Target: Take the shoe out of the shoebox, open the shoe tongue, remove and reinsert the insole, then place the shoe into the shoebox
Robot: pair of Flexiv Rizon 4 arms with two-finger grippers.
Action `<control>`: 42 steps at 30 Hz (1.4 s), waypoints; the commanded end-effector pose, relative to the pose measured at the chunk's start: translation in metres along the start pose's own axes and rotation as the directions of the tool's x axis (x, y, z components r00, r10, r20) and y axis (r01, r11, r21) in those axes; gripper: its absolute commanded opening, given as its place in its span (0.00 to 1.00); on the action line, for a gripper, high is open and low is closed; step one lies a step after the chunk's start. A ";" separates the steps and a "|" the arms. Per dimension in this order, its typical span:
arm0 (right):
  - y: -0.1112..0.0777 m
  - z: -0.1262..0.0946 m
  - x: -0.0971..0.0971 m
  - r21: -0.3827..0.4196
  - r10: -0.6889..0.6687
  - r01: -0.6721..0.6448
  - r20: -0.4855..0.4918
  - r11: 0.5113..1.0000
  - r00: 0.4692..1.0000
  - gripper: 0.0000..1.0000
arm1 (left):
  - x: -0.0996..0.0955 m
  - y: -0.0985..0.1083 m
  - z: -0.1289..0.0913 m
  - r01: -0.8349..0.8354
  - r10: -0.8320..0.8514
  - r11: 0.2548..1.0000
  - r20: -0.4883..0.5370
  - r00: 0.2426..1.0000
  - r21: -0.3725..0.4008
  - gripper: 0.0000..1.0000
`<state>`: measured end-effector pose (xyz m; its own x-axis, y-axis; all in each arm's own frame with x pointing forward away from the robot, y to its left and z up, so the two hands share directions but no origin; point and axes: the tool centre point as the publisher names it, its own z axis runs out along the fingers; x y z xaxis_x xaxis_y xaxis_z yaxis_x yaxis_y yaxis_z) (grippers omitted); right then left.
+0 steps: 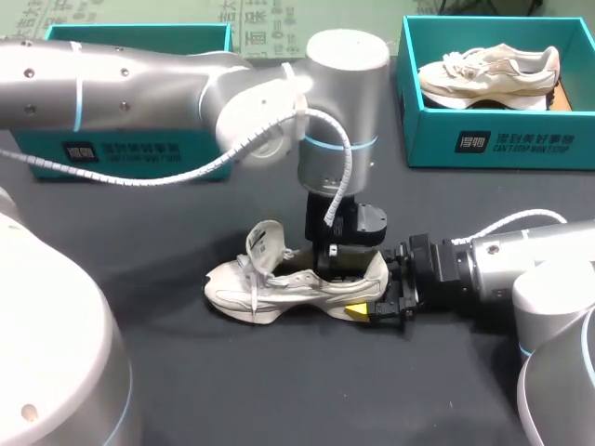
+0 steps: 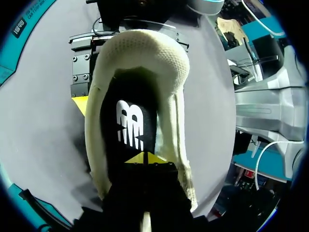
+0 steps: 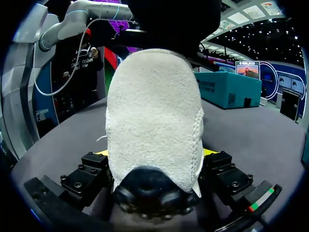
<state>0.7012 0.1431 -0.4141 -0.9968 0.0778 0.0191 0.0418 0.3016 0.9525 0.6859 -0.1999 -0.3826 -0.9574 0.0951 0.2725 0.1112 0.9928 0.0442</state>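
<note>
The right tool [image 3: 154, 153] is closed on the heel of the cream-white suede and mesh sneaker [image 3: 154, 106]. Its two fingers [image 3: 91, 174] press the heel from both sides, and the yellow tips show only a little beside the sole. In the head view this tool [image 1: 376, 302] comes in low from the right, and the right arm [image 1: 521, 269] lies almost level above the dark grey tabletop [image 1: 167, 223].

The left tool [image 1: 333, 258] comes straight down from the left arm [image 1: 139, 79] and goes into the opening of the sneaker near the heel. In the left wrist view it [image 2: 145, 159] is inside the sneaker [image 2: 175, 82], on the black insole with a white logo [image 2: 130, 92]. It is closed.

The sneaker [image 1: 279, 290] stands on its sole on the tabletop, in the middle, with the toe to the left arm's side and the heel to the right arm's side. Its tongue [image 1: 265, 240] is lifted up and the white laces [image 1: 251, 279] hang loose over the side.

At the far left of the tabletop stands a teal cardboard shoebox [image 1: 139, 153], partly hidden behind the left arm. At the far right stands a second teal shoebox [image 1: 493, 139], and a second cream sneaker [image 1: 488, 74] lies in it. Both boxes are well apart from the sneaker in the middle.
</note>
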 end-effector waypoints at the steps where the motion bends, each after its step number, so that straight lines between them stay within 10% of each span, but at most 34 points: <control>1: -0.001 0.001 0.000 0.005 0.002 -0.002 0.000 1.000 1.000 0.00 | 0.009 0.003 0.006 0.005 -0.005 1.000 0.043 0.999 0.003 0.00; 5: -0.001 0.001 0.000 0.005 0.002 -0.002 0.000 1.000 1.000 0.00 | 0.010 0.004 0.011 0.001 -0.001 1.000 0.052 0.999 0.008 0.01; 14: -0.001 0.001 0.000 0.005 0.002 -0.002 0.000 1.000 1.000 0.00 | 0.002 0.003 0.024 0.034 -0.037 0.999 0.109 0.993 0.033 0.38; 37: -0.001 0.001 0.000 0.005 0.002 -0.002 0.000 1.000 1.000 0.00 | -0.046 -0.001 0.037 0.209 -0.208 0.977 0.329 0.921 0.032 0.31; 42: -0.001 0.001 0.000 0.005 0.002 -0.002 0.000 1.000 1.000 0.00 | -0.049 0.001 0.042 0.222 -0.215 0.975 0.341 0.915 0.021 0.00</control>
<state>0.7032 0.1428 -0.4145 -0.9967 0.0790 0.0199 0.0429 0.3017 0.9524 0.7081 -0.1985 -0.4023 -0.9913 -0.1009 -0.0850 -0.1074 0.9913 0.0755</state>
